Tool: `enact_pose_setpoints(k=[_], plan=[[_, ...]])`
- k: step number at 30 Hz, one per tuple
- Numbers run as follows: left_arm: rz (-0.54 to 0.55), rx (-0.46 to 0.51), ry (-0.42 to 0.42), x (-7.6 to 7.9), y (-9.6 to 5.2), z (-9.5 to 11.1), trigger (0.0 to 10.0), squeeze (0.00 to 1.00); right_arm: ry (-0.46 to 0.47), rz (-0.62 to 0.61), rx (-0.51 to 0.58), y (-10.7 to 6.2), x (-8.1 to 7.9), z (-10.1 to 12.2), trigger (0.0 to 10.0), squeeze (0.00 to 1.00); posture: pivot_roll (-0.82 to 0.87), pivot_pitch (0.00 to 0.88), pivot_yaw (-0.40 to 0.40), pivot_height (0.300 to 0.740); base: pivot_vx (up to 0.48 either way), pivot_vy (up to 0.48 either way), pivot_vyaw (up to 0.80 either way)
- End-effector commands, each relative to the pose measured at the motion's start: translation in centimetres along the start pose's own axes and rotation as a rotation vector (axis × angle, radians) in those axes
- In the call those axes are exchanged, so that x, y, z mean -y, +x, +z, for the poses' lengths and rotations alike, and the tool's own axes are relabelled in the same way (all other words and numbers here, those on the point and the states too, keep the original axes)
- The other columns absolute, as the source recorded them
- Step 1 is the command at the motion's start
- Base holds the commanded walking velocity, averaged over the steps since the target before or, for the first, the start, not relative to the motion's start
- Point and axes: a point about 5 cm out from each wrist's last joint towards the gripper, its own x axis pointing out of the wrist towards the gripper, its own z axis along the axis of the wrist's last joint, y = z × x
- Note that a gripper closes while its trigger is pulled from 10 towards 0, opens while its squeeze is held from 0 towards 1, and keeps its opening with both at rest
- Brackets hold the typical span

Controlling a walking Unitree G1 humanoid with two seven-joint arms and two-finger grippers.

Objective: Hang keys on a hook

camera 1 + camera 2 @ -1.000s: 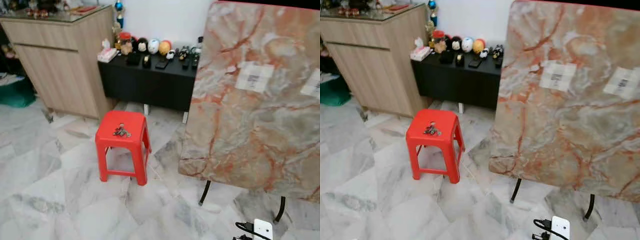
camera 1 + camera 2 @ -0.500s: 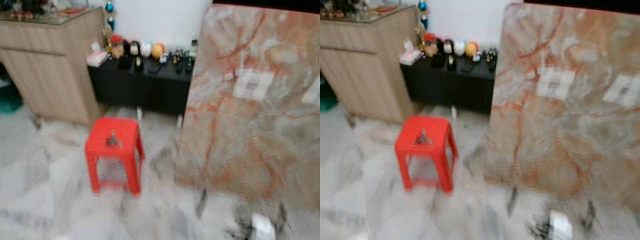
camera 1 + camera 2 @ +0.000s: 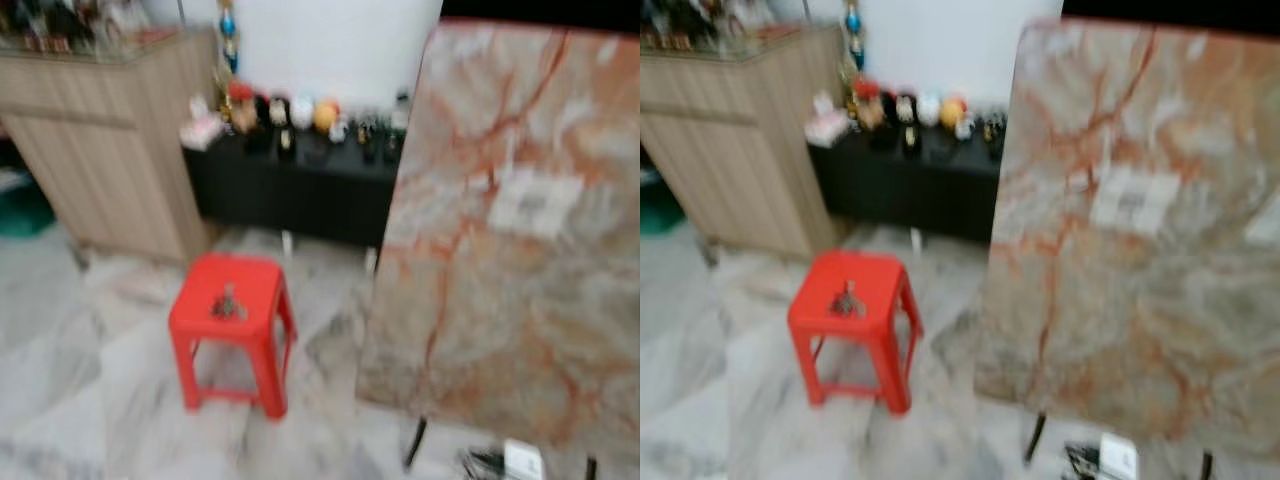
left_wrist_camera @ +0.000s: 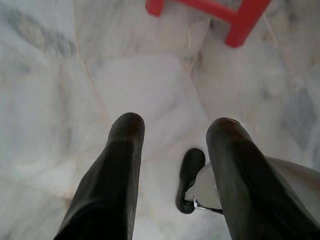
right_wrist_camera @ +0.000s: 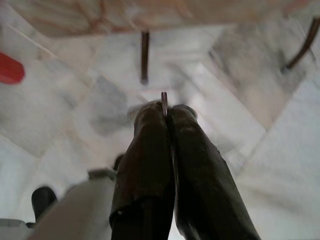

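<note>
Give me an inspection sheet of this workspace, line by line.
Surface: red stool on the marble floor.
Job's things: keys lying on the stool's seat; hook nothing seen.
Clutter: small figurines and boxes on the black low cabinet.
Grippers: left gripper open above the floor; right gripper shut on a thin metal piece.
Cables: black cable by a white box on the floor.
Surroundings: folded marble tabletop upright, wooden cabinet.
</note>
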Motion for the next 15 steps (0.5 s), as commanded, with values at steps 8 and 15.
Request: enact_pose_setpoints(k=[8, 15], plan=[[0.003, -0.024, 0.009, 1.0, 0.0, -0.7, 10.0, 0.0, 0.037, 0.007, 0.04, 0.1, 0.0, 0.9, 10.0, 0.0, 0.09, 0.0, -0.057, 0.718, 0.0, 0.0, 0.0], [0.019, -0.038, 0.003, -0.6, -0.8, -2.0, 10.0, 0.0, 0.09, -0.067, 0.147, 0.1, 0.9, 3.0, 10.0, 0.0, 0.09, 0.0, -0.056, 0.718, 0.0, 0.0, 0.0]])
